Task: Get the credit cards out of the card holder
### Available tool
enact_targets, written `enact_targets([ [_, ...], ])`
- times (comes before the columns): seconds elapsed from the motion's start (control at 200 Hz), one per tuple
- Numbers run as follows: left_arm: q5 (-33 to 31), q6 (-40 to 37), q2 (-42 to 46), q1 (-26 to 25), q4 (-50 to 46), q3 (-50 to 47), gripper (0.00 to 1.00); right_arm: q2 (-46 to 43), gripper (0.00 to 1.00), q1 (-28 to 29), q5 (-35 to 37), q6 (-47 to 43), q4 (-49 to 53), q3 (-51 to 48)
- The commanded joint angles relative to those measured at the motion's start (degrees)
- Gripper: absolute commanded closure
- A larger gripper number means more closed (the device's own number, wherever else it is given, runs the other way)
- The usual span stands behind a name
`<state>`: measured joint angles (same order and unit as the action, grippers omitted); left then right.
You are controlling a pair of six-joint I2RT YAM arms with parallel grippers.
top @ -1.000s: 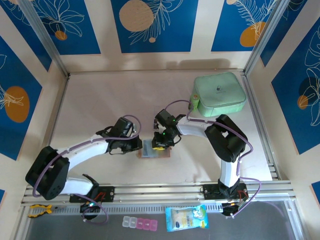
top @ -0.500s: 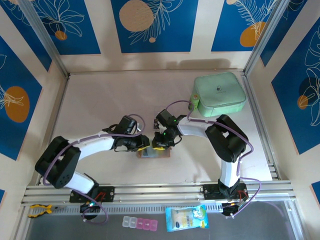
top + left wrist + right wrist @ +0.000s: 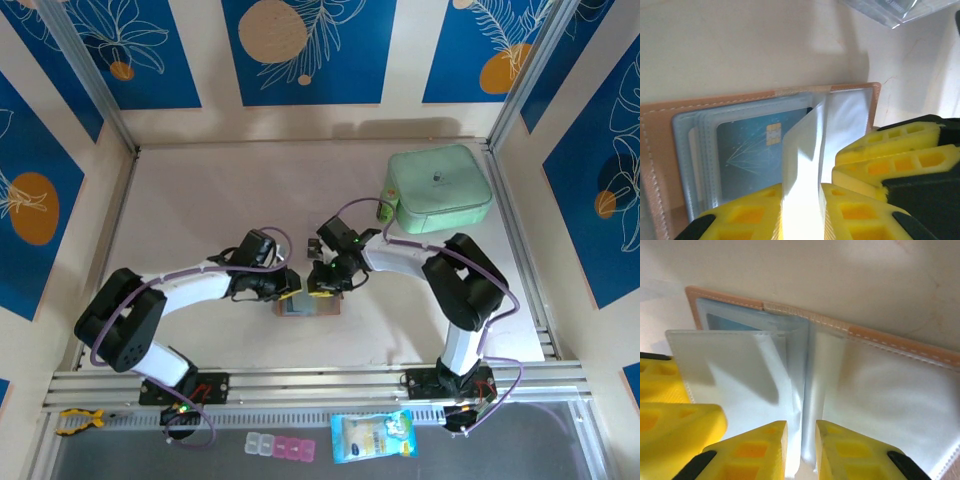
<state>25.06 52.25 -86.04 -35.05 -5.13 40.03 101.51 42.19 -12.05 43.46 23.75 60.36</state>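
Note:
The tan card holder (image 3: 308,305) lies open on the table between my two grippers. In the left wrist view its clear sleeves (image 3: 700,150) show a blue credit card (image 3: 757,150) with a gold chip, tucked inside a pocket. My left gripper (image 3: 807,212) is part open around one pale sleeve page, which stands up between its yellow fingers. Just to its right, my right gripper (image 3: 801,450) is part open around some sleeves near the holder's spine (image 3: 812,320). In the top view the left gripper (image 3: 290,288) and right gripper (image 3: 322,289) nearly touch above the holder.
A mint-green zip case (image 3: 438,188) sits at the back right. Below the near rail lie pink-and-clear pill boxes (image 3: 280,446), a blue packet (image 3: 372,437) and a yellow tool (image 3: 78,420).
My left gripper has moved slightly right over the card holder and opened a little around a sleeve page. The right gripper has stayed part open, shifting only slightly.

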Motion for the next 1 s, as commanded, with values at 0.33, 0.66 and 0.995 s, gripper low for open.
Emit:
enact_targets([
  [0.33,0.1,1.0,-3.9,-3.3,-0.9,8.2,0.65,-10.0,0.77,-4.0,0.9,-2.9,4.8,-3.2],
  [0.66,-0.3,1.3,-9.8,-6.8,-1.7,14.1,0.6,-15.5,0.77,-7.0,1.3,-4.3,5.7,-7.5],
  [0.995,-1.5,0.5,-11.8,-8.0,-3.4,16.7,0.59,-17.9,0.76,-8.6,0.5,-4.8,5.4,-9.7],
])
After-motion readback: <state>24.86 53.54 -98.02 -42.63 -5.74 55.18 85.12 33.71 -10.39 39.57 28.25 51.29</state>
